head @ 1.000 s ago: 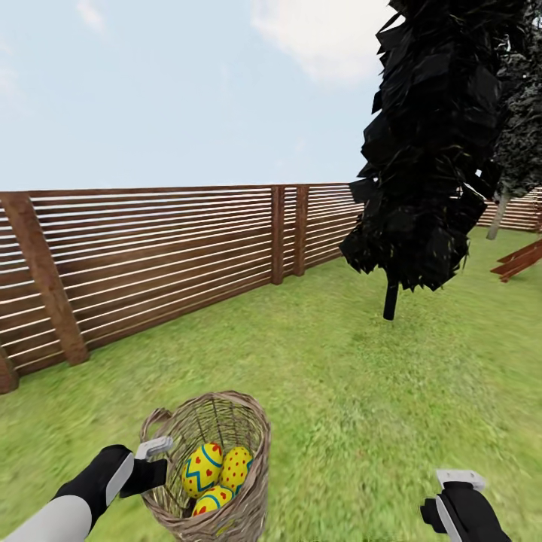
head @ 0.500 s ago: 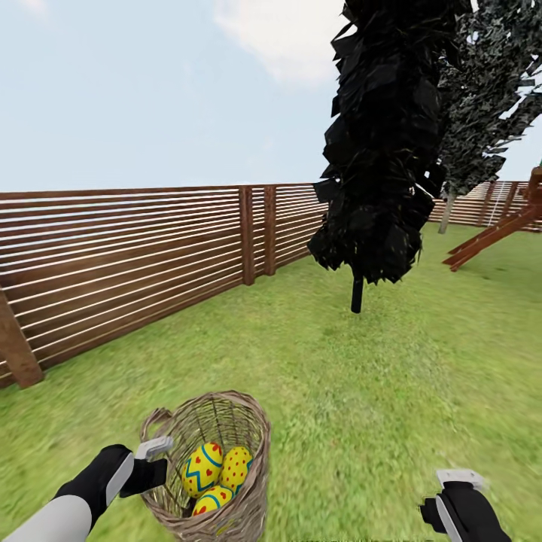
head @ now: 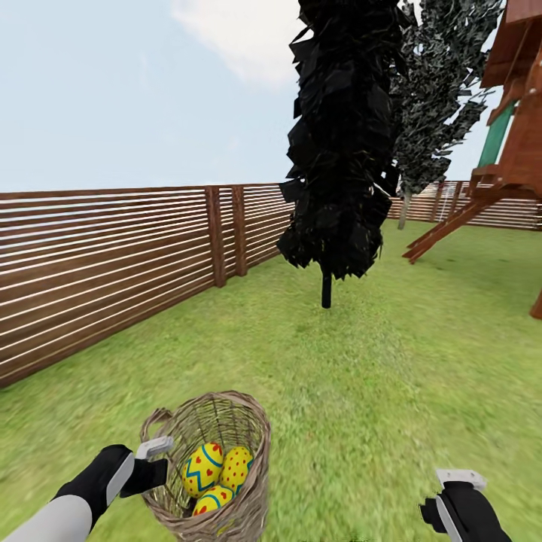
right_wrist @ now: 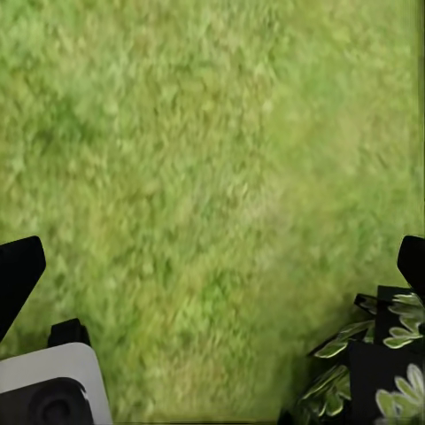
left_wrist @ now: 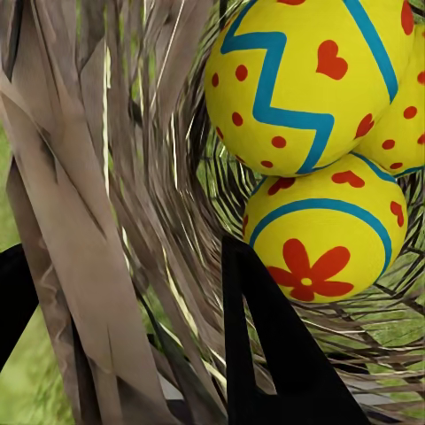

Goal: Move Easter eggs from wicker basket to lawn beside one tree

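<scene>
The brown wicker basket (head: 254, 430) hangs low in the head view with three yellow Easter eggs (head: 203, 465) inside it, painted with red and blue patterns. My left gripper (head: 154, 459) is shut on the basket's wall. In the left wrist view the wicker wall (left_wrist: 97, 221) runs between the black fingers (left_wrist: 274, 345), with the eggs (left_wrist: 301, 80) just beyond. My right gripper (head: 459, 482) stands open over bare lawn (right_wrist: 212, 177), holding nothing. A tree (head: 440, 90) with a mottled crown and pale trunk stands far back, partly hidden by the conifer.
A near-black conifer (head: 339, 135) with a thin trunk stands mid-lawn ahead. A brown slat fence (head: 113, 256) runs along the left and back. A wooden play structure (head: 512, 150) rises at the right. Green-white leaves (right_wrist: 372, 372) show in the right wrist view.
The head view has swung right: fence and conifer slid left and the play structure came into view. The basket and both grippers kept their places in the picture.
</scene>
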Robot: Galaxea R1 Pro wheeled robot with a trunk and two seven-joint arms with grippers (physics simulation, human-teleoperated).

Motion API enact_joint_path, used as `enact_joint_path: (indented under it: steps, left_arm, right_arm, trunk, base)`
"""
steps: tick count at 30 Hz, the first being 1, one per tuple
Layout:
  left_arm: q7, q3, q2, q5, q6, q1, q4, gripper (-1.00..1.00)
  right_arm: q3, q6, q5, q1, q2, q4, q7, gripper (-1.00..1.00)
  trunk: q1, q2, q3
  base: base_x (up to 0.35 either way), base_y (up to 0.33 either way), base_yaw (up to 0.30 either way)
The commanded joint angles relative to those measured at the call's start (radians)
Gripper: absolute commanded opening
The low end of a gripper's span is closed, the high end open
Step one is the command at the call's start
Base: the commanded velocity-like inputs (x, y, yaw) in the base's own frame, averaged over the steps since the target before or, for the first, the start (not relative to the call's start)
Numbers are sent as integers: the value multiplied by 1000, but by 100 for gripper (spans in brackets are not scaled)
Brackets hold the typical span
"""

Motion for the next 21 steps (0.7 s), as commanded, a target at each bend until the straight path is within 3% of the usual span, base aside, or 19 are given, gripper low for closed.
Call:
enact_joint_path:
  steps: [1, 21]
  left_arm:
    - [-1, 7, 0, 14, 7, 0, -2, -100]
    - [-1, 7, -11, 14, 7, 0, -2, -100]
  right_arm:
    - [1, 4, -1, -1, 0, 0, -2, 100]
    - [1, 4, -1, -1, 1, 0, -2, 100]
  trunk:
    - [0, -1, 0]
    - [0, -1, 0]
  base:
    - [0, 0, -282]
    - [0, 0, -282]
